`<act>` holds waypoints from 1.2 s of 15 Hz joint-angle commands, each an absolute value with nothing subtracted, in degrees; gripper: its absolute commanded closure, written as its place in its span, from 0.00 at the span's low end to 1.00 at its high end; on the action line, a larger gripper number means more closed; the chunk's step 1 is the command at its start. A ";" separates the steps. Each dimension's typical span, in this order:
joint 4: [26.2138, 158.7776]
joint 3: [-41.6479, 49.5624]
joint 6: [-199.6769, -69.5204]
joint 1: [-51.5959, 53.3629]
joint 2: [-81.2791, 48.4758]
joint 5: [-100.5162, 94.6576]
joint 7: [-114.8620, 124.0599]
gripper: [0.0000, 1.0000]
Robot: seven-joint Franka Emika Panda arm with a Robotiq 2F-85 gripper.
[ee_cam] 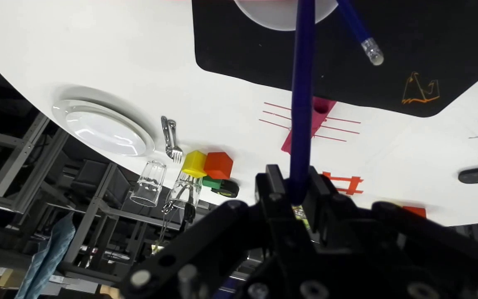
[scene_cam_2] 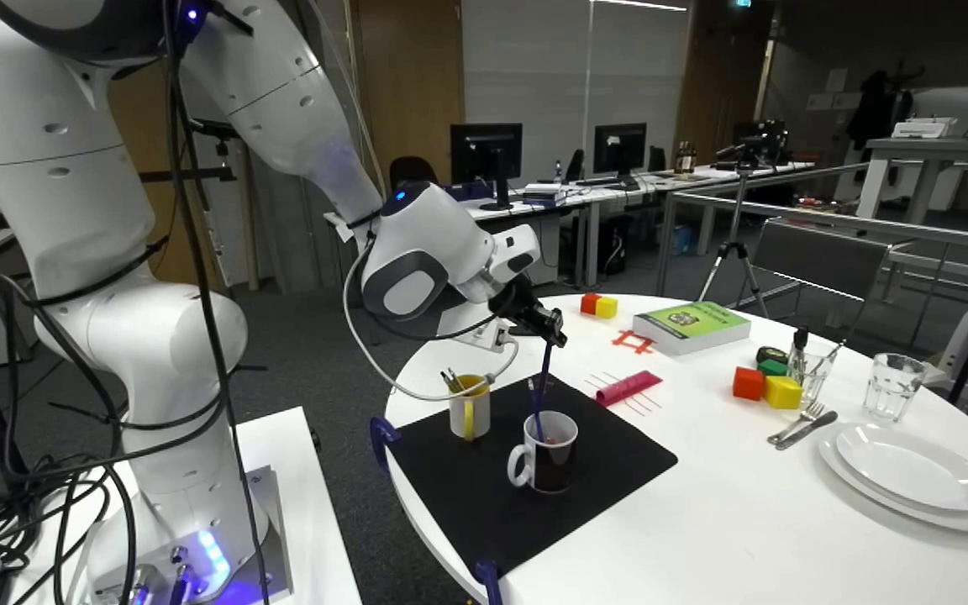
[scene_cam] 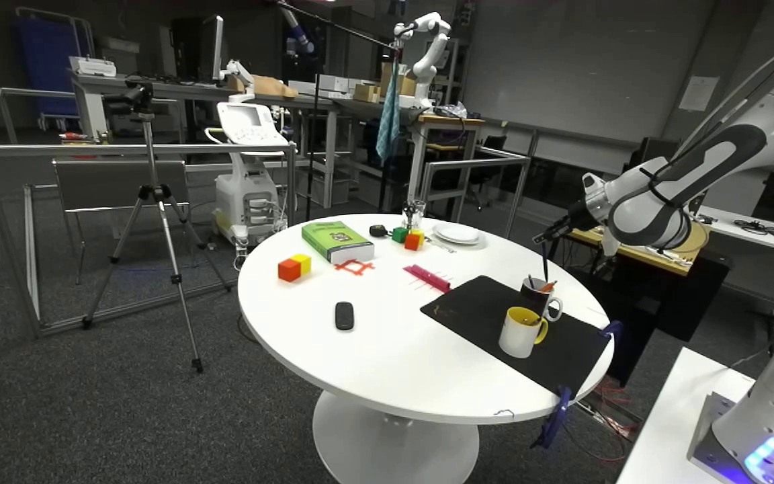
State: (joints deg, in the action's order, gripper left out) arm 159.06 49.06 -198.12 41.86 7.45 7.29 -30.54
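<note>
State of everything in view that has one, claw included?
Claw: closed around blue stick
Blue stick: tilted, lower end at mouth of dark mug, depth unclear
Dark mug: upright, holding blue pencil
Yellow-lined mug: upright, holding thin sticks
Green book: closed, flat
Plates: stacked
Glass near plates: upright
Base light: lit blue

The Franka Emika Panda arm (scene_cam_2: pixel 72 197) stood arched, forearm (scene_cam_2: pixel 303 113) sloping down to the wrist (scene_cam_2: pixel 446 244); the Robotiq gripper (ee_cam: pixel 298 178) slanted downward, its fingers (ee_cam: pixel 275 191) nearly together in a grip.
</note>
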 commanded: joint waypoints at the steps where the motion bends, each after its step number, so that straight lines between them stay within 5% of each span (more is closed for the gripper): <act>1: 158.92 50.19 -197.63 41.57 10.58 6.14 -32.55 0.96; 18: 158.84 66.39 -194.15 52.93 12.56 -12.01 -29.03 0.96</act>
